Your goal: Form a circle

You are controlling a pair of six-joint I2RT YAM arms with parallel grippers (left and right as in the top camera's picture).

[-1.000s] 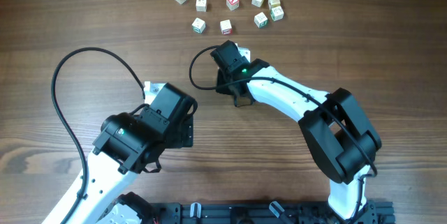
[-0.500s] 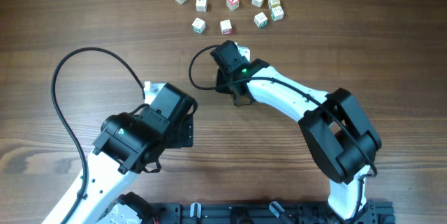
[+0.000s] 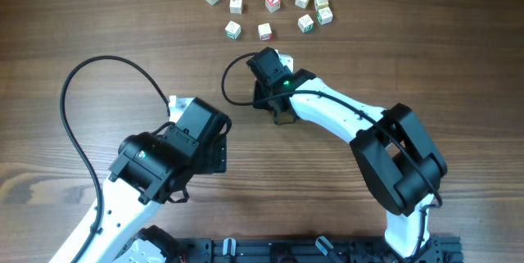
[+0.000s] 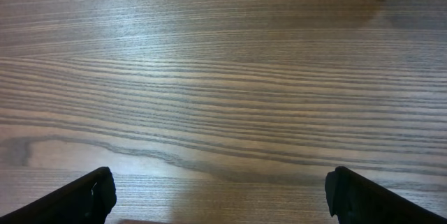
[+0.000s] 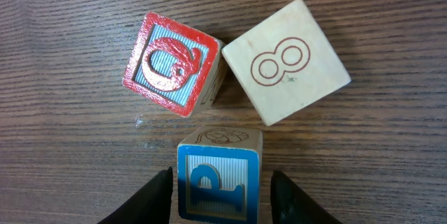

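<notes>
Nothing has visibly shifted on the table (image 3: 82, 17) since a sec ago: both arms and every cube sit where they were.

Letter cubes (image 3: 273, 2) lie scattered near the far edge, approx mid-width, in a loose clump w/ gaps, not a closed ring. Most are apart from each other; a couple on the right side of the clump sit just beside one another.

Right arm (image 3: 327, 111) reaches fwd, its wrist just short of the clump. From the right wrist cam, the right gripper (image 5: 222, 182) straddles a blue P cube (image 5: 218, 182). Its jaws are parted either side, w/ a sliver of wood showing by one finger (image 5: 286, 196), so it isn't pinching. Just beyond sit a red-faced cube (image 5: 173, 63) and a pale cube w/ two linked rings (image 5: 286, 60), nearly touching at their corners.

Left arm (image 3: 172, 152) is back nearer the near edge, well apart from the cubes. Left gripper (image 4: 223, 196) is spread wide over the wood.
</notes>
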